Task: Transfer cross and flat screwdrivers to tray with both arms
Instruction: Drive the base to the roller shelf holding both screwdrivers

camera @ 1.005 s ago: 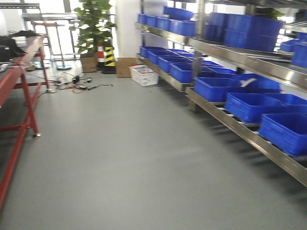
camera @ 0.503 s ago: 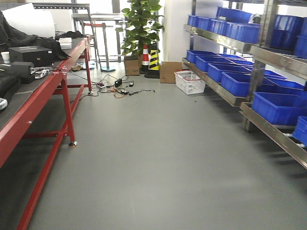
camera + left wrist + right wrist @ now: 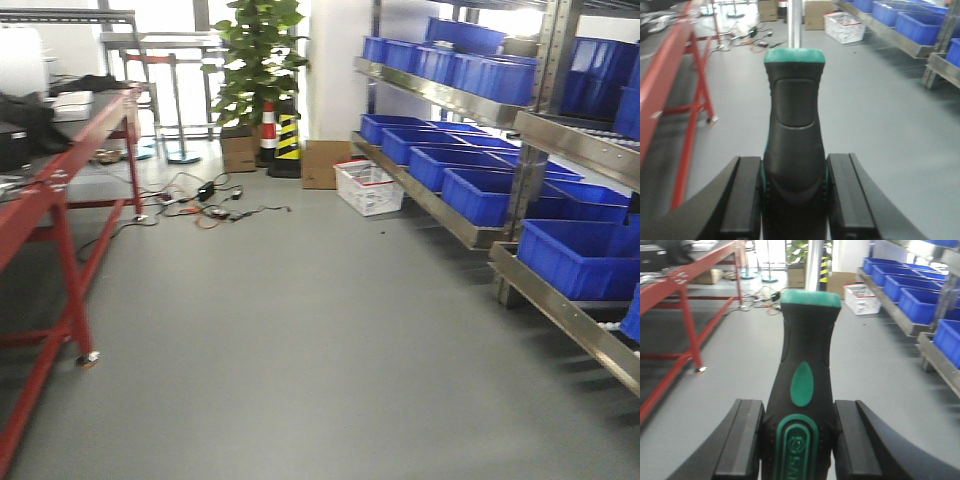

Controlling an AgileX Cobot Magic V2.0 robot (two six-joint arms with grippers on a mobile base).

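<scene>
My left gripper (image 3: 794,172) is shut on a black and green screwdriver (image 3: 794,125), its metal shaft pointing away over the grey floor. My right gripper (image 3: 799,420) is shut on a second black and green screwdriver (image 3: 807,365), shaft also pointing forward. I cannot tell which tip is cross and which is flat. No tray shows in any view. Neither gripper shows in the front view.
A red-framed workbench (image 3: 60,170) runs along the left. Steel shelves with blue bins (image 3: 480,190) line the right. A white crate (image 3: 370,187), a cardboard box (image 3: 322,163), a striped cone (image 3: 268,130), a plant (image 3: 255,60) and floor cables (image 3: 205,205) lie ahead.
The front view has swung: first right toward the shelves, then left toward the workbench, now centred on the aisle. The base is turning or moving.
</scene>
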